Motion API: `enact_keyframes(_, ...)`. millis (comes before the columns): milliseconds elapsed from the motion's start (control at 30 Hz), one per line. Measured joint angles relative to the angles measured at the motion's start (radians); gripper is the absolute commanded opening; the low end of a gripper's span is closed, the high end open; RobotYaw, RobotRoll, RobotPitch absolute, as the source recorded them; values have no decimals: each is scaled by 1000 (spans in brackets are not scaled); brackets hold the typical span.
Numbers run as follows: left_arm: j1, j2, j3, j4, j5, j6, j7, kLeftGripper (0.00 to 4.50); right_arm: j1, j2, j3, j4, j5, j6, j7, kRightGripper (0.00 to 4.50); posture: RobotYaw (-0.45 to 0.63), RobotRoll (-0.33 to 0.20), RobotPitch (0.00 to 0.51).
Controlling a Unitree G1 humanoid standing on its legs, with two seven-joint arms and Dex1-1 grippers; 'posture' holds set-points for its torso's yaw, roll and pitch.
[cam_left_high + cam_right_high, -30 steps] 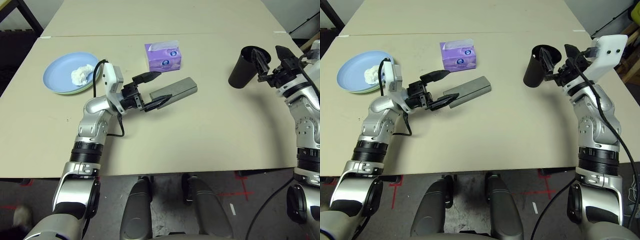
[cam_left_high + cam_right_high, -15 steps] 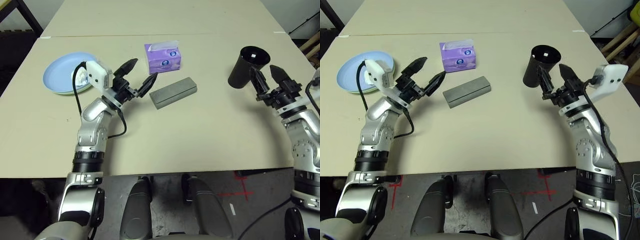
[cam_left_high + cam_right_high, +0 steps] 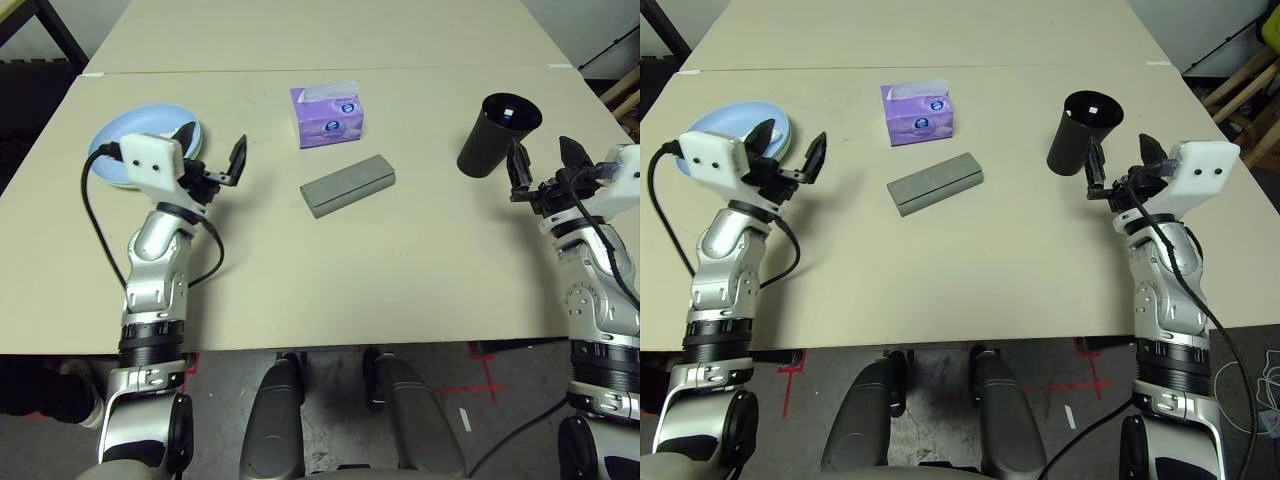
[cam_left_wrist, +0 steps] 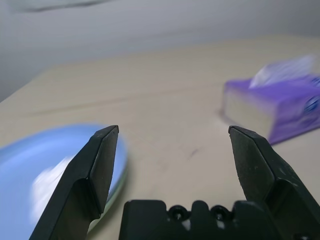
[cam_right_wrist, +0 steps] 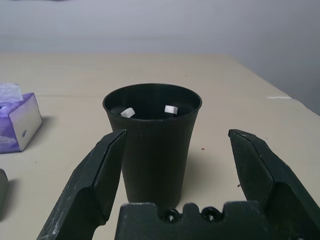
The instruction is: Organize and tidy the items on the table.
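Partly behind the wide, empty left claw (image 3: pixel 211 155), light blue plate (image 3: pixel 112 150) hides.

Even, diffuse overhead light, bright enough; no glare on the matte table (image 3: pixel 400 260); shadows soft and short, a faint one beside the grey glasses case (image 3: pixel 347 184) and the tall black cup (image 5: pixel 152 140); in the left wrist view the purple tissue box (image 4: pixel 280 107) and light blue plate (image 4: pixel 30 175) are smeared and out of focus; head views sharp.

Glasses case (image 3: pixel 347 184) lies before tissue box (image 3: pixel 327 115), between plate (image 3: pixel 140 140) and cup (image 3: pixel 492 134).
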Motion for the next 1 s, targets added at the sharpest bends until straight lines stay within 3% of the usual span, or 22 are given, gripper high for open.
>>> enact_keyframes(300,87,11,97,-31,-20,39,75,4500,16,10,-11,18,-3,-49,-43,4469,119,0,204)
enact_keyframes(1000,78,22,128,5,-65,23,50,4500,66,1,-25,21,19,-64,13,4469,96,0,199)
